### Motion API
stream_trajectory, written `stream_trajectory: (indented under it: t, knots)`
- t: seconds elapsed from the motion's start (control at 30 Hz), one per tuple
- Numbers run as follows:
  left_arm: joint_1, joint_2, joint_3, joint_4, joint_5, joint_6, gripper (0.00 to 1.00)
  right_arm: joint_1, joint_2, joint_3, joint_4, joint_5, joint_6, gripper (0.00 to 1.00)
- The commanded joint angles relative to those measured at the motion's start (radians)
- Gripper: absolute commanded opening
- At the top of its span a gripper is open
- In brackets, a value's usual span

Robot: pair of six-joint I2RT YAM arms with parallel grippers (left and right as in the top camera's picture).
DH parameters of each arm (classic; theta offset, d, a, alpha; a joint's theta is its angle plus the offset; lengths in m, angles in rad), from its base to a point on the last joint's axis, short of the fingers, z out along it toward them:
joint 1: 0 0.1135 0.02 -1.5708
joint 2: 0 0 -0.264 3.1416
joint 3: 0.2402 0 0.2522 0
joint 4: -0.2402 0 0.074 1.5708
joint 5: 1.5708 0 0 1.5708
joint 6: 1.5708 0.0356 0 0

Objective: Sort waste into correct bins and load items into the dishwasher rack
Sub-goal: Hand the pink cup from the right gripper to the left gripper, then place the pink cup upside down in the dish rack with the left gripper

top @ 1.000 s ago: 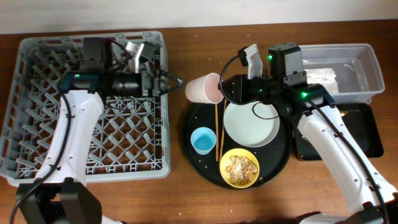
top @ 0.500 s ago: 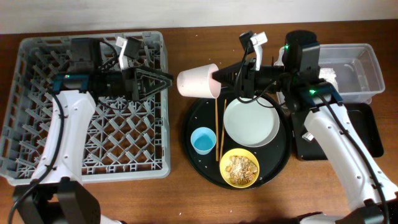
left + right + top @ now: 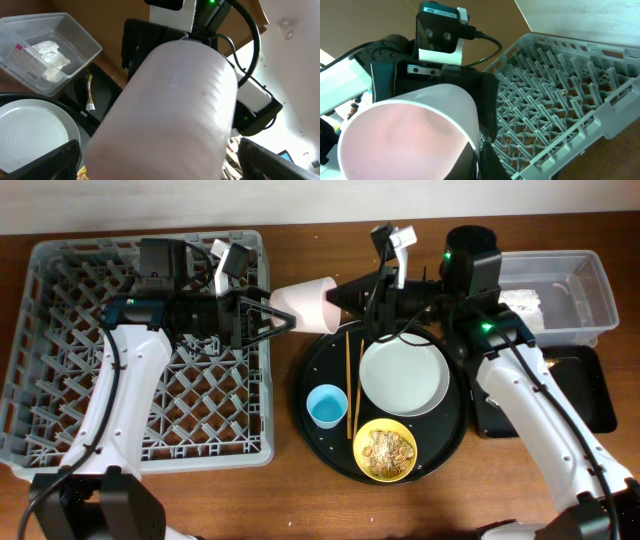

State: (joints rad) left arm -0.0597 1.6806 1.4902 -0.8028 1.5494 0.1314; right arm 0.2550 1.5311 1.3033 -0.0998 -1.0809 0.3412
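Note:
The pink cup hangs on its side in the air between the rack and the round tray. My right gripper is shut on its rim, one finger inside the cup's mouth. My left gripper is open, its fingers either side of the cup's base with gaps showing. The grey dishwasher rack lies to the left. A blue cup, chopsticks, plate and a yellow bowl with food scraps sit on the round tray.
The round black tray holds the dishes. A clear tub at the back right contains a white napkin. In front of it lies a shallow black tray with a gold-brown wrapper.
My right gripper has carried the pink cup leftward and tipped it sideways. My left gripper has come right, so the cup's base now lies between its open fingers.

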Motion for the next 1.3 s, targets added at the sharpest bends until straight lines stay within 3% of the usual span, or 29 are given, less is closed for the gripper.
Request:
stream_trajectory:
  t: [0.0,0.23,0.33,0.4,0.53,0.57,0.67,0.8,1.07,1.2,1.27]
  knots:
    - [0.000,0.000,0.018,0.001,0.024,0.019,0.99,0.042,0.017,0.009,0.005,0.073,0.008,0.04]
    - [-0.064,0.000,0.018,0.000,0.024,0.020,0.98,0.072,0.082,0.009,0.022,0.126,0.008,0.04]
    - [-0.065,0.000,0.018,0.000,0.024,0.020,0.89,0.072,0.082,0.009,0.030,0.153,0.008,0.04]
    - [-0.065,0.000,0.018,0.000,0.024,0.020,0.62,0.072,0.082,0.009,0.029,0.155,0.008,0.04]
    - [-0.064,0.000,0.018,0.001,0.024,0.020,0.58,0.072,0.082,0.009,0.028,0.155,0.008,0.05]
    - [-0.064,0.000,0.018,0.002,0.024,0.020,0.58,0.072,0.082,0.009,0.026,0.155,0.008,0.10]
    - [-0.062,0.000,0.018,0.006,0.023,0.020,0.58,0.057,0.082,0.009,0.011,0.154,0.008,0.51]
    - [-0.039,0.000,0.018,0.007,0.002,0.021,0.58,-0.018,0.082,0.009,-0.074,0.146,0.008,0.62]
    - [-0.022,0.000,0.018,-0.016,-0.324,0.020,0.58,-0.068,0.082,0.009,-0.184,0.196,0.003,0.64]
    - [-0.022,0.000,0.018,-0.137,-0.674,0.020,0.57,-0.068,0.082,0.009,-0.351,0.379,-0.042,0.66]
    - [-0.023,0.000,0.018,-0.177,-0.780,0.020,0.55,-0.068,0.082,0.009,-0.405,0.430,-0.049,0.66]
